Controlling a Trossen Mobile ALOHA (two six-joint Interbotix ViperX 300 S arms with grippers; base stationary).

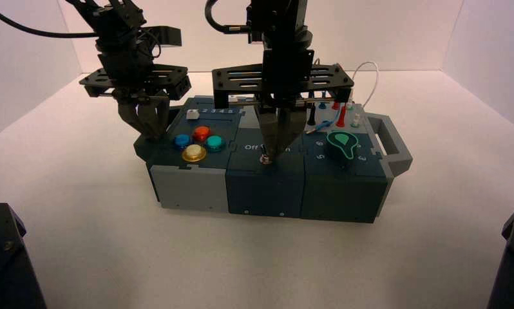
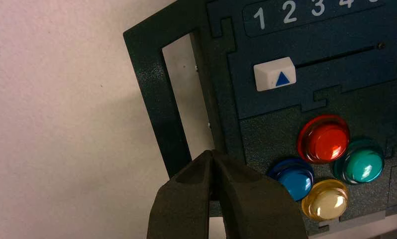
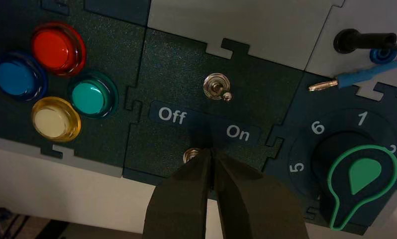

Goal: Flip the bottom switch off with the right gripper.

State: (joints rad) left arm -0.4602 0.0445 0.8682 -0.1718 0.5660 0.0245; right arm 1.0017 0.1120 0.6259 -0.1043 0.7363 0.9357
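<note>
The bottom switch (image 3: 191, 155) is a small silver toggle on the dark-teal middle panel, just under the white Off/On lettering; only its nut and part of its lever show, the rest is hidden behind my fingers. In the high view it (image 1: 265, 159) sits at the panel's front edge. My right gripper (image 3: 211, 152) is shut, its tips right at the switch on its On side; it also shows in the high view (image 1: 270, 154). The upper toggle (image 3: 216, 87) leans toward On. My left gripper (image 2: 212, 153) is shut and empty over the box's left handle (image 2: 156, 99), seen too in the high view (image 1: 148, 134).
Red (image 3: 57, 47), blue (image 3: 17, 78), green (image 3: 91, 98) and yellow (image 3: 54, 119) buttons lie left of the switches. A green-pointer knob (image 3: 358, 179) with numbers lies to the right. Banana plugs and wires (image 1: 335, 116) stand at the back right. A white slider (image 2: 274, 74) sits under numbers.
</note>
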